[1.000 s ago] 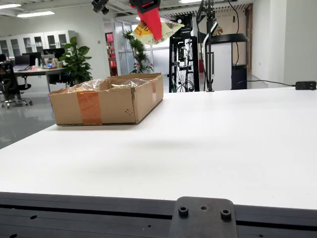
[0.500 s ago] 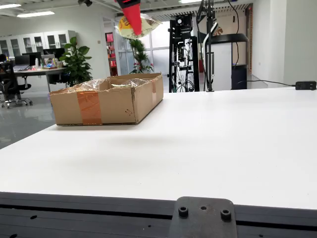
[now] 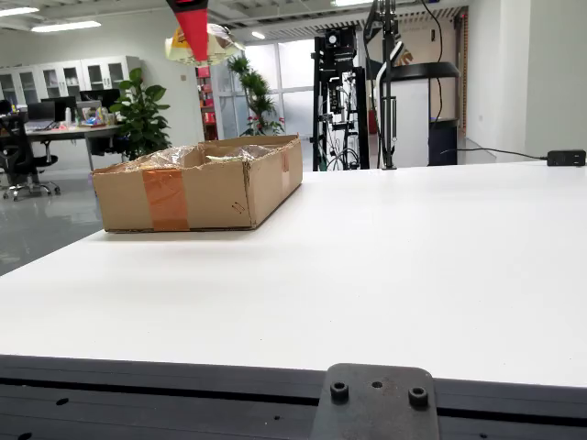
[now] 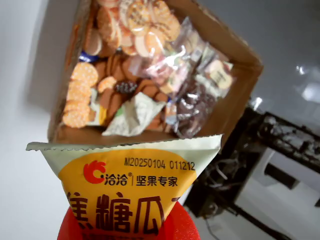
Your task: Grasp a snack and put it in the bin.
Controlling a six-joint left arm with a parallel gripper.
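My red gripper (image 3: 192,27) hangs at the top of the fixed view, above the cardboard bin (image 3: 197,188) at the table's left back. It is shut on a yellow and cream snack packet (image 3: 209,43). In the wrist view the packet (image 4: 127,185) fills the lower middle, pinched between the red fingers (image 4: 182,227). Below it the open bin (image 4: 242,62) holds several wrapped snacks and biscuits (image 4: 125,75).
The white table (image 3: 394,266) stretches right and forward of the bin. A black stand with another arm (image 3: 385,82) rises behind the table's far edge. A black mount (image 3: 376,403) sits at the near edge. A black box (image 3: 566,158) lies far right.
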